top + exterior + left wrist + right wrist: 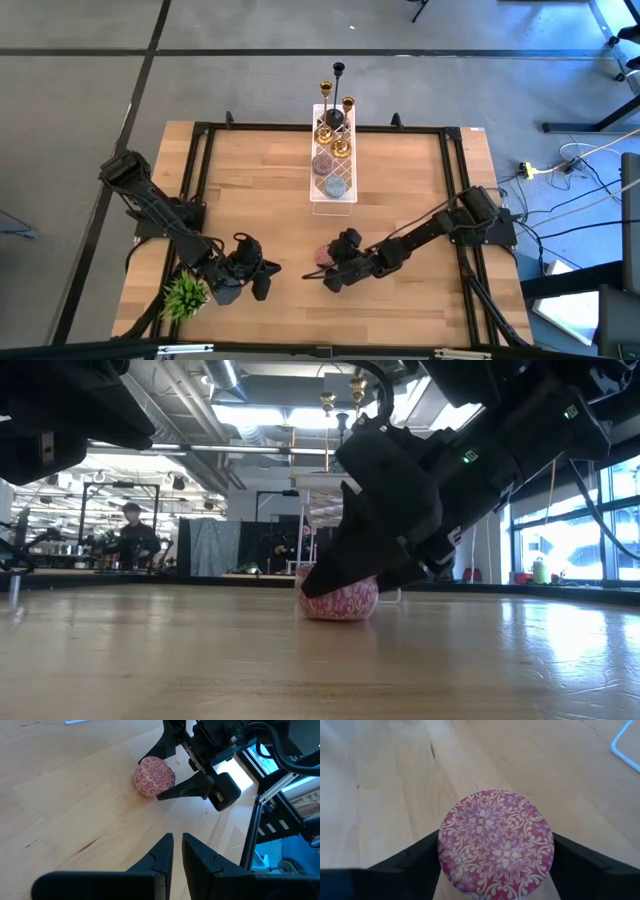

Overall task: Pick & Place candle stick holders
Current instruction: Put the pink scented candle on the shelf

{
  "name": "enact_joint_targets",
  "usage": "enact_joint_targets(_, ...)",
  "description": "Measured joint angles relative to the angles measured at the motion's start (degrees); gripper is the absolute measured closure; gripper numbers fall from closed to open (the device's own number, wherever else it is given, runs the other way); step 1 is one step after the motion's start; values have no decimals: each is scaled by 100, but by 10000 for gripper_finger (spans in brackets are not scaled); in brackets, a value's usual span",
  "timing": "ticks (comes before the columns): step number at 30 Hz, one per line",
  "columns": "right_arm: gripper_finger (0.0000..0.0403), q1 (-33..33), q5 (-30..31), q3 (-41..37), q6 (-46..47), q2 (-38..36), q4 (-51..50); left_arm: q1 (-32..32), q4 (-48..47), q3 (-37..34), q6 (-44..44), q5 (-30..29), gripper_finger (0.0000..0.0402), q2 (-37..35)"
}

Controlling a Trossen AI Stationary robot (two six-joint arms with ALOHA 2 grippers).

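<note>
1. Right claw [327, 268] low over worktop [400, 200], around 6 o'clock of centre; fingers spread either side of round pink patterned object [324, 257].
2. Right wrist view: object [496, 841] sits between both dark fingers, top face with floral scrollwork; contact with fingers cannot be told, so grip not confirmed.
3. Left wrist view: same object [154, 777] resting on wood, right claw [165, 772] flanking it with jaws apart.
4. Low view: pink object [338, 598] on worktop surface under the right arm.
5. Left claw [262, 280] at about 7 o'clock of worktop, clenched, nothing between fingers [162, 851]; pointed toward the pink object.
6. Green plant tuft [185, 294] just beside left arm, near 7 o'clock corner.
7. Candle stick holders [338, 125] clustered at 12 o'clock edge, standing in far end of a clear narrow tray [313, 200]: one black stem, two gold.
8. Two more round patterned pieces [331, 172] in the tray's near half.
9. Person visible in room behind, low view, well apart from worktop.
</note>
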Motion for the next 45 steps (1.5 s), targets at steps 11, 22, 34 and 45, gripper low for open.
enact_joint_targets(11,109,13,-174,577,-313,0,-27,13,-52,0,7,-20,368,0)
enact_joint_targets(22,107,123,301,2698,-1676,0,-2186,13,-86,0,-36,-17,368,0)
enact_joint_targets(34,107,733,1352,4081,-2099,-4,-4109,25,-124,0,-148,-345,368,0)
enact_joint_targets(45,107,738,1666,4094,-1791,-369,-4898,378,-247,0,-151,-315,368,0)
